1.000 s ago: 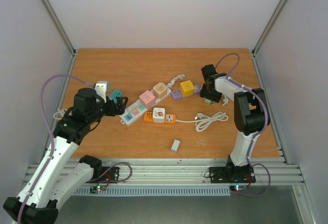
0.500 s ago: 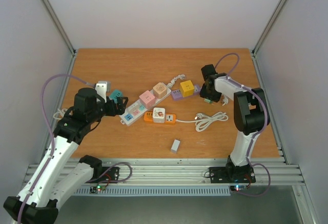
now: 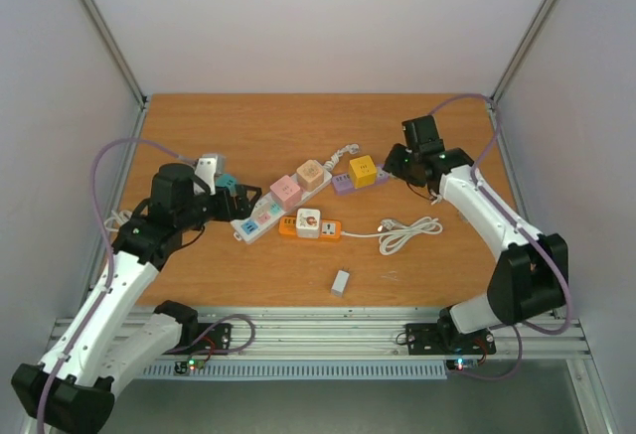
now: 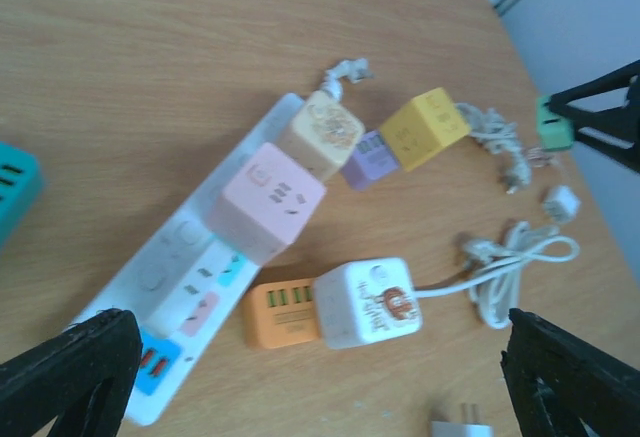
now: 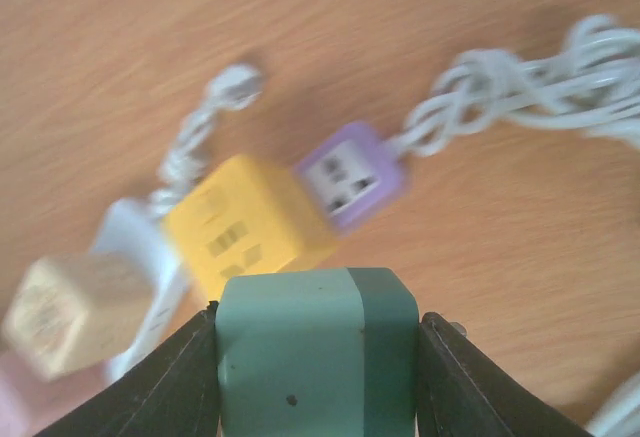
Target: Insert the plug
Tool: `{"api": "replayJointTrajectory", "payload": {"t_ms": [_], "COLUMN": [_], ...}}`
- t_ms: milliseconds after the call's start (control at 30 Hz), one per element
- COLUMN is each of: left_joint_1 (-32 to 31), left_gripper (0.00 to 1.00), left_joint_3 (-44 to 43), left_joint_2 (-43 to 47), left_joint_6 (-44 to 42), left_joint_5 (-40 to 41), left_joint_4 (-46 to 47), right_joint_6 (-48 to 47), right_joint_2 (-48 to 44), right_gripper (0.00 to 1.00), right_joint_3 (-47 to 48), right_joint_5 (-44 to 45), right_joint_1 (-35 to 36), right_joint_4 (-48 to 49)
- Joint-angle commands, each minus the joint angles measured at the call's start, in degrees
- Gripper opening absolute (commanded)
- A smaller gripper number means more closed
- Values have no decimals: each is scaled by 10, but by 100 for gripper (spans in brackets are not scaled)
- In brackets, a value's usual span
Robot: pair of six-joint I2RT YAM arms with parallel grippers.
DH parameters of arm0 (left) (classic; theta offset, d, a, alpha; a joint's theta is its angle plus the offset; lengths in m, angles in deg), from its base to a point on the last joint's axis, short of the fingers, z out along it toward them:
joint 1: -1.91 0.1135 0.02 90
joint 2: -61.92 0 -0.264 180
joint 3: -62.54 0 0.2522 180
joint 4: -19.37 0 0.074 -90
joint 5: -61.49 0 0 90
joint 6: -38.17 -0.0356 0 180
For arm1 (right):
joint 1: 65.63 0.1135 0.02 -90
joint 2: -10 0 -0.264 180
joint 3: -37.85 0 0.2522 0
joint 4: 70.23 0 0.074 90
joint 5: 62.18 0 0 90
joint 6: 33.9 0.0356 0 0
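Two tools are mine over this brown wooden desk [image 3: 199, 126]. Nearest the front edge lies a small white-grey plug piece [image 3: 341, 282], on its own. Past it sits an orange power strip [image 3: 328, 228] carrying a white cube adapter [image 3: 309, 220], with a coiled white cable [image 3: 409, 231] to its right. My left tool [image 3: 241, 197] hangs spread wide, grasping nothing, just beside the near end of a long white power strip [image 3: 256, 218]; a teal cube socket [image 3: 225, 183] lies close by. On that strip stand a pink cube adapter [image 3: 285, 190] and a beige cube adapter [image 3: 311, 173]. Farther right, a small purple socket [image 3: 343, 183] touches a yellow cube adapter [image 3: 362, 170]. My right tool [image 3: 396, 164] is clenched on a green rectangular plug block [image 5: 317, 357], my fingers [image 5: 180, 377] pressing both its flanks, just right of the yellow cube. The block is clear of the desk.
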Motion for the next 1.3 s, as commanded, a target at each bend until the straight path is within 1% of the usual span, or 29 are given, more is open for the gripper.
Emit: {"api": "replayJointTrajectory", "payload": {"t_ms": [0, 100, 267, 367, 467, 500, 600, 700, 800, 967, 1033, 1100, 1267], "left_joint_1": [-6, -38, -125, -156, -183, -193, -217, -231, -241, -250, -251, -252, -252], "left_gripper": [98, 96, 91, 85, 82, 81, 80, 78, 76, 67, 62, 60, 61], "left_joint_3": [9, 13, 23, 51, 75, 79, 82, 80, 77, 70, 75, 82, 94], "left_joint_2": [-21, -44, -81, -97, -111, -115, -129, -147, -165, -186, -191, -194, -202], "left_joint_6": [70, 116, 135, 163, 185, 186, 172, 152, 136, 125, 131, 141, 158], "left_joint_5": [-80, -81, -11, 1, 21, 29, 67, 87, 90, 111, 117, 118, 121], "left_joint_4": [105, 154, 205, 280, 330, 355, 381, 404, 429, 431, 451, 471, 507], "right_joint_6": [74, 134, 216, 256, 287, 297, 329, 353, 371, 391, 391, 391, 398], "right_joint_2": [-38, -52, -60, -68, -77, -79, -86, -87, -83, -78, -70, -64, -55], "right_gripper": [44, 44, 43, 43, 42, 42, 41, 41, 41, 42, 43, 43, 43], "right_joint_3": [-6, -6, -4, -14, -21, -22, -32, -37, -36, -37, -28, -22, -22], "right_joint_5": [-37, -42, -44, -47, -49, -51, -65, -73, -82, -107, -121, -136, -152], "right_joint_1": [71, 124, 187, 206, 218, 222, 231, 242, 251, 254, 254, 254, 255], "right_joint_4": [11, 32, 63, 84, 96, 99, 115, 125, 132, 140, 134, 133, 135]}}
